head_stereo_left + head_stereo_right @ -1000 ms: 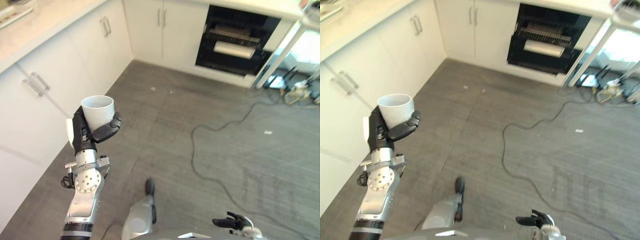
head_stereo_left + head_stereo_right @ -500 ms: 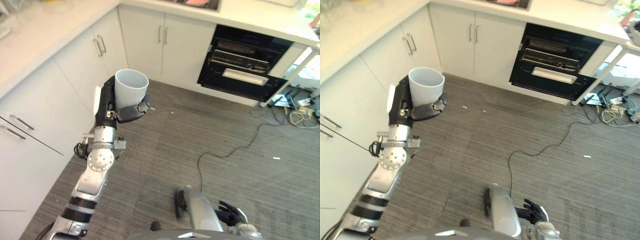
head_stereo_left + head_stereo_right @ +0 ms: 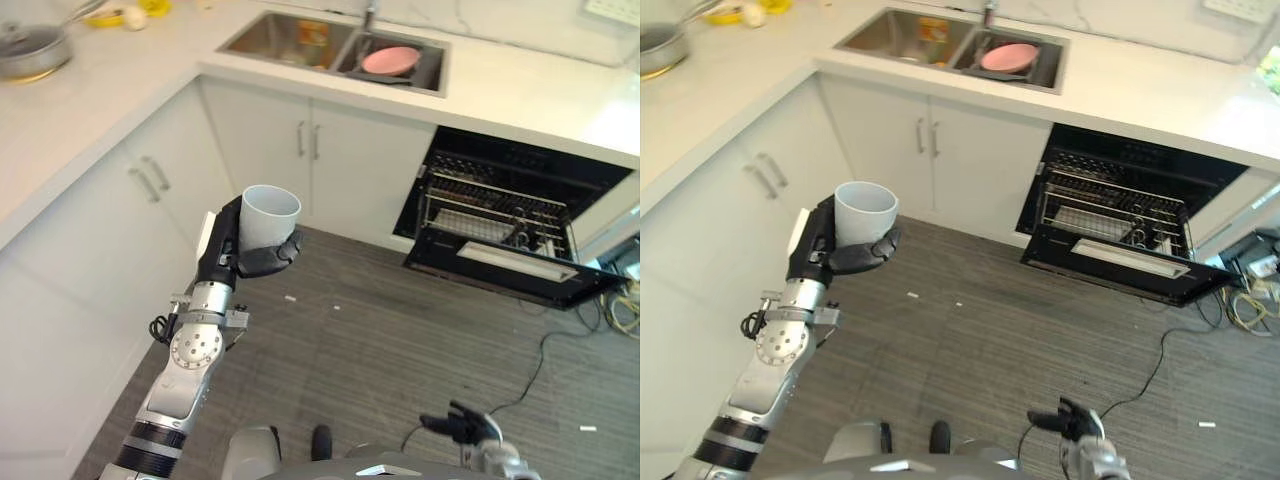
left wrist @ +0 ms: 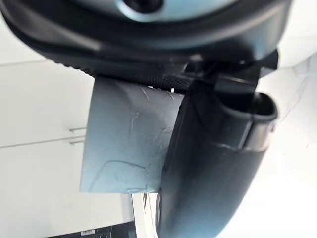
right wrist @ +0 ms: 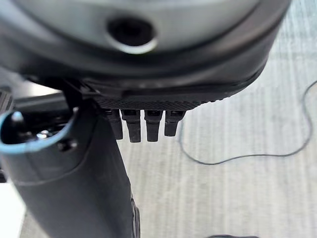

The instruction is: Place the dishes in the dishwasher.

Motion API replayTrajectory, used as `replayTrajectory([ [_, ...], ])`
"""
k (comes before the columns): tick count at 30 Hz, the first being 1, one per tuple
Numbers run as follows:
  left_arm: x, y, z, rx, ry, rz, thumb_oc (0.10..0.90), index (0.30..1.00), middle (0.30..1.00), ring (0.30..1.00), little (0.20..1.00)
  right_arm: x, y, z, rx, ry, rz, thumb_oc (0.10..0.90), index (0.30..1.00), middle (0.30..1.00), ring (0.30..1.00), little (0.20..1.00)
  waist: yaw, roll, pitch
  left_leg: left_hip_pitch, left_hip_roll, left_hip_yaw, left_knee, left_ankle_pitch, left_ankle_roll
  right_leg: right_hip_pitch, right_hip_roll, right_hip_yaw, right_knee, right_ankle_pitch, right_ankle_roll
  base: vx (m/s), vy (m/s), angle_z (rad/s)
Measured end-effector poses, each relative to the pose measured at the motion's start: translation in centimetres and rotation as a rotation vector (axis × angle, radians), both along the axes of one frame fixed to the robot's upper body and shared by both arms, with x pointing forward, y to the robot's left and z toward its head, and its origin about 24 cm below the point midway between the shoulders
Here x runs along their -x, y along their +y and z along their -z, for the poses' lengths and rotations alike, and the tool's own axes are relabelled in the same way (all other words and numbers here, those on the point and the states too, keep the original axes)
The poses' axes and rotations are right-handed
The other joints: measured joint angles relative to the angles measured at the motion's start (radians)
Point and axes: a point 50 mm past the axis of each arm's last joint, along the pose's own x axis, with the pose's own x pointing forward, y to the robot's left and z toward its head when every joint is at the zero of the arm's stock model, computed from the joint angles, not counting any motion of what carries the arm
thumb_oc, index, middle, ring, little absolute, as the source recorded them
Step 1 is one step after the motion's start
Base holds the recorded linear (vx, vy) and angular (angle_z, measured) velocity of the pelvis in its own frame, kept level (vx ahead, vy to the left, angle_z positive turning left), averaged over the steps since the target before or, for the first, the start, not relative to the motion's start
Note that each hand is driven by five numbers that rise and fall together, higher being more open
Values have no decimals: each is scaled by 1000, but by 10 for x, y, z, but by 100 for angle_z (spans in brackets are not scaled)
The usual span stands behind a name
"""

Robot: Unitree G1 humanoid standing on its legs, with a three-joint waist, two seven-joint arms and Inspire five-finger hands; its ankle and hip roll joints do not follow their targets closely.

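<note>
My left hand [image 3: 228,258] curled round a white cup [image 3: 268,216] — centre-left, upright, dishwasher [image 3: 505,225] open at right, my right hand [image 3: 462,426] low, fingers relaxed — empty.

No legible text, labels or nos. on anything.

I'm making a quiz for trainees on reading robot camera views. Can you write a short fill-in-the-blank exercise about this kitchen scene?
1. The robot's left hand is curled round a plain white ____, held upright above the grey floor.
2. A pink plate lies in the steel ____ set in the white countertop.
3. The black dishwasher under the countertop stands ____, its wire rack showing.
4. The right hand holds ____.

Missing words: cup; sink; open; nothing
</note>
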Motion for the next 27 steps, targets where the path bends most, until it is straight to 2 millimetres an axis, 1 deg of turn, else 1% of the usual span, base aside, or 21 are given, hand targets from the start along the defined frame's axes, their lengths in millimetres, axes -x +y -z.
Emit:
replayTrajectory([
  [1,-1,-1,-1,0,-2,4,400,300,300,300,300,-5,0,-2,6,-13,-21,800,900,900,900,900,7,16,-2,24,-13,-53,-195,60,18,38,8,35,0,-21,21,283,28,-94],
  [2,-1,-1,1,-1,2,3,400,300,300,300,300,-10,2,-2,26,0,-72,800,900,900,900,900,15,36,-6,35,-52,-193,-312,106,17,80,8,95,-1,-32,36,389,75,-129],
  [3,-1,-3,1,-4,5,12,400,300,300,300,300,-11,2,-2,37,27,-98,800,900,900,900,900,22,44,-8,36,-80,-286,-328,120,27,109,1,127,-1,-47,59,265,167,-144],
  [4,-1,-8,3,4,11,24,400,300,300,300,300,-3,-2,0,46,60,-90,800,900,900,900,900,38,68,-17,35,-92,-296,-323,154,31,141,3,176,-1,-55,70,340,297,-167],
  [5,0,-13,6,13,18,28,400,300,300,300,300,6,-5,1,49,69,-81,800,900,900,900,900,36,108,-38,61,-74,-215,-322,168,62,192,15,209,-1,-84,112,234,250,-132],
  [6,0,-13,6,13,18,28,400,300,300,300,300,6,-5,1,49,69,-81,800,900,900,900,900,36,108,-38,61,-74,-215,-322,168,62,192,15,209,-1,-84,112,227,263,-123],
  [7,-1,-15,7,-1,26,45,400,300,300,300,300,19,7,8,12,87,-61,800,900,900,900,900,8,96,-69,112,-80,-156,-319,286,130,226,-2,204,52,-133,173,143,237,-67],
  [8,-3,-20,5,-3,19,65,400,300,300,300,300,25,11,10,4,95,-51,800,900,900,900,900,-17,96,-71,129,-82,-153,-319,258,159,186,-19,173,133,-162,192,143,239,-88],
  [9,-6,-25,2,-10,10,87,400,300,300,300,300,32,13,12,-12,107,-15,800,900,900,900,900,-37,92,-72,148,-96,-122,-319,228,181,154,-61,158,171,-193,191,147,280,-70],
  [11,-12,-30,-6,-47,-19,118,400,300,300,300,300,34,19,14,-48,98,75,800,900,900,900,900,-42,96,-69,188,-117,-80,-318,199,175,47,-151,160,302,-220,217,78,213,-80],
  [13,-15,-30,-13,-64,-47,124,400,300,300,300,300,35,35,17,-81,101,52,800,900,900,900,900,-56,89,-60,222,-118,2,-318,166,194,-101,-188,184,464,-220,261,-26,162,-104],
  [15,-18,-21,-18,-103,-66,88,400,300,300,300,300,13,39,12,-82,41,-20,800,900,900,900,900,-19,93,-43,247,-91,135,-318,131,185,-273,-247,-23,517,-207,277,4,113,-177],
  [17,-19,-18,-14,-141,-50,89,400,300,300,300,300,0,42,8,-66,6,-70,800,900,900,900,900,-30,84,-44,273,-91,183,-318,100,173,-292,-294,-255,475,-200,269,10,21,-86],
  [18,-19,-18,-14,-141,-50,89,400,300,300,300,300,0,42,8,-66,6,-70,800,900,900,900,900,-30,84,-44,273,-91,183,-318,100,173,-292,-294,-255,475,-200,269,46,-16,-54],
  [19,-17,-18,-13,-142,-47,87,400,300,300,300,300,7,42,10,-65,22,-67,800,900,900,900,900,-16,76,-49,279,-93,213,-317,78,160,-284,-293,-293,423,-192,274,97,-23,-38],
  [20,-16,-16,-12,-142,-41,76,400,300,300,300,300,13,44,12,-73,32,-57,800,900,900,900,900,-11,63,-55,287,-101,211,-316,73,160,-235,-275,-250,305,-162,280,97,-23,-38],
  [21,-16,-16,-12,-142,-41,76,400,300,300,300,300,13,44,12,-73,32,-57,800,900,900,900,900,-11,63,-55,287,-101,211,-316,73,160,-235,-275,-250,305,-162,280,90,-18,-9],
  [22,-13,-11,-8,-144,-26,61,400,300,300,300,300,22,42,14,-79,54,-29,800,900,900,900,900,-5,64,-55,298,-102,218,-316,67,151,-188,-251,-171,223,-130,281,37,-29,-15],
  [24,-9,-5,-3,-143,-6,34,400,300,300,300,300,33,39,15,-80,76,5,800,900,900,900,900,-6,64,-55,325,-96,221,-317,64,148,-111,-222,-131,100,-38,240,48,-50,-20],
  [25,-5,3,1,-137,10,-4,400,300,300,300,300,36,33,15,-63,80,21,800,900,900,900,900,-5,66,-60,345,-86,237,-317,55,136,-64,-204,-123,18,28,202,39,-34,-29],
  [27,-2,9,2,-149,11,-35,400,300,300,300,300,30,20,8,-31,31,38,800,900,900,900,900,-8,81,-65,353,-67,261,-317,50,129,-55,-180,-98,-10,43,188,38,-11,-45],
])
